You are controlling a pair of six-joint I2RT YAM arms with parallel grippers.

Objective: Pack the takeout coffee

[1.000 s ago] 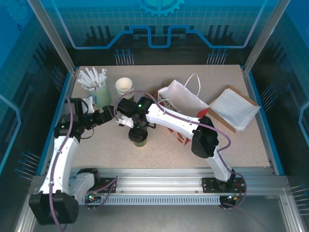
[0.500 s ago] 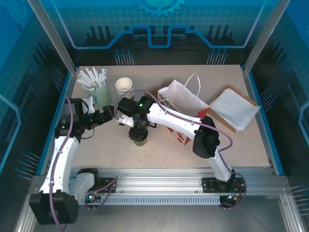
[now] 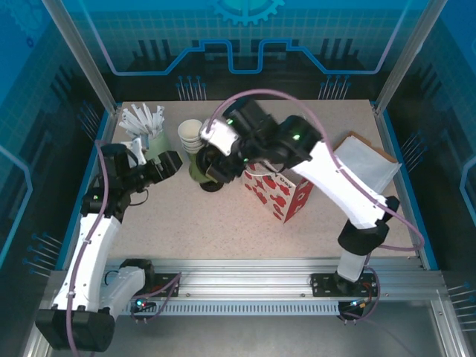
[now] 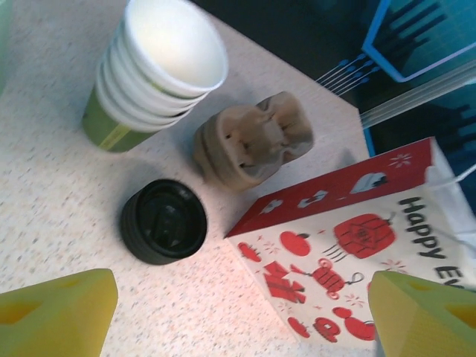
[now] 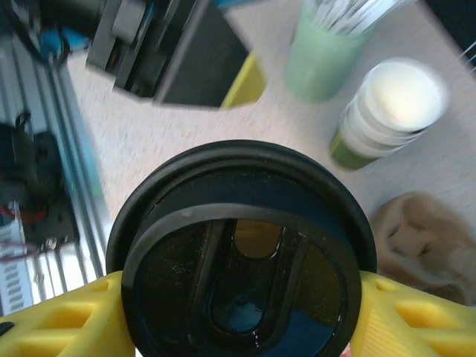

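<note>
The left tool (image 3: 171, 163) hung wide and empty over the tabletop (image 3: 223, 230). Right of it, the right tool (image 5: 238, 312) gripped the coffee (image 5: 245, 223) by its sides, lifted. It should stay upright and clear the rim of the bag (image 3: 279, 192) before lowering. A second earlier it stood on the tabletop, nearer the front.

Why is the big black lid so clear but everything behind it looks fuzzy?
Right wrist view: the coffee sits close and fairly sharp, while the cup stack and stirrer cup behind are smeared, out of focus. Left wrist view: the black lids are sharp, the yellow fingers a bit soft. Top view: crisp except for the moving right tool.
</note>
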